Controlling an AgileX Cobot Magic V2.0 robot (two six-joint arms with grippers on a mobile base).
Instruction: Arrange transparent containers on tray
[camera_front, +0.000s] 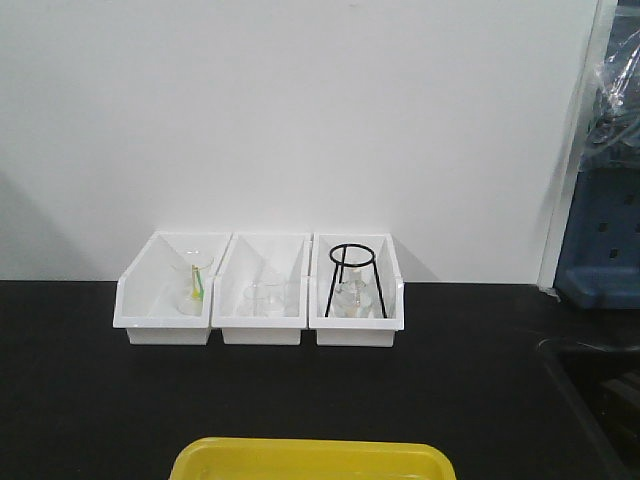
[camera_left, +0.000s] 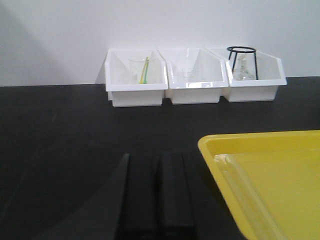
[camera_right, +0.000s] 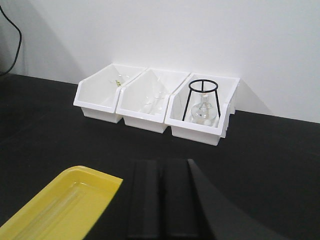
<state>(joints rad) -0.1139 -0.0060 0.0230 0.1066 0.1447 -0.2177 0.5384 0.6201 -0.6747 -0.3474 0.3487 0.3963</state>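
The yellow tray (camera_front: 310, 452) lies at the table's near edge, only its far rim showing in the front view. In the left wrist view the tray (camera_left: 260, 138) is to the right of my left gripper (camera_left: 159, 157), whose black fingers are shut with nothing between them. Slim clear tube-like shapes, apparently transparent containers (camera_left: 235, 175), lie inside the tray along its left side. In the right wrist view the tray (camera_right: 95, 175) is left of my right gripper (camera_right: 161, 164), shut and empty. The faint clear containers (camera_right: 52, 207) show there too. Neither gripper touches the tray.
Three white open-front bins stand against the back wall. The left bin (camera_front: 165, 325) holds a beaker, the middle bin (camera_front: 262, 325) clear glassware, the right bin (camera_front: 358, 328) a black tripod stand (camera_front: 352, 265) over a flask. A recessed edge (camera_front: 590, 385) and blue equipment (camera_front: 600, 240) are at far right.
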